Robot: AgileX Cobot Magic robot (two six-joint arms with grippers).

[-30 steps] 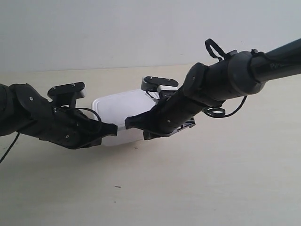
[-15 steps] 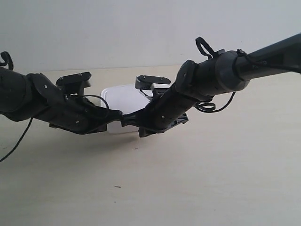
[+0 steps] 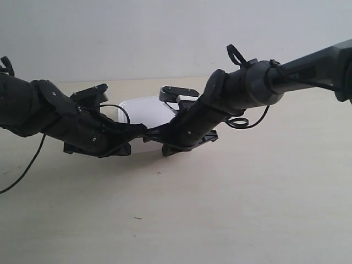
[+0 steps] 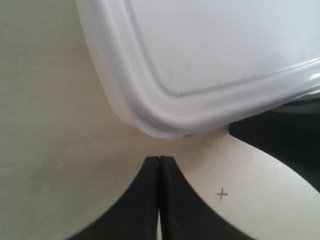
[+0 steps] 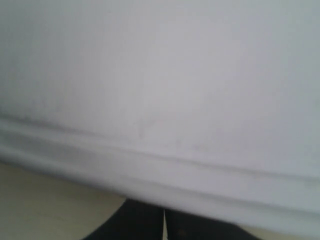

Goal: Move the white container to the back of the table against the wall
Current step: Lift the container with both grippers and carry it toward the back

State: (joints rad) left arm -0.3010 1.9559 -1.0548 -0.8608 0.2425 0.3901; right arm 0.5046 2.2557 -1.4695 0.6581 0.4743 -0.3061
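The white container [image 3: 144, 109] lies flat on the table [image 3: 231, 198], partly hidden behind both black arms. In the left wrist view a rounded corner of its rimmed lid [image 4: 210, 55] lies just beyond my left gripper [image 4: 159, 159], which is shut and empty, a small gap away. In the right wrist view the container [image 5: 165, 90] fills the frame. My right gripper [image 5: 164, 212] is shut, its tips against or under the near rim. The two shut grippers meet at the box's near side [image 3: 147, 132]. The wall [image 3: 165, 33] rises behind.
A small cross mark [image 4: 221, 194] sits on the tabletop near my left gripper, also seen as a speck [image 3: 158, 172] in front of the arms. Another dark speck [image 3: 137, 218] lies nearer the front. A black cable [image 3: 22, 173] trails off the arm at the exterior view's left.
Both arms have pushed forward toward the wall, and the white container has slid back with them. The shut gripper tips stay together at its near edge.
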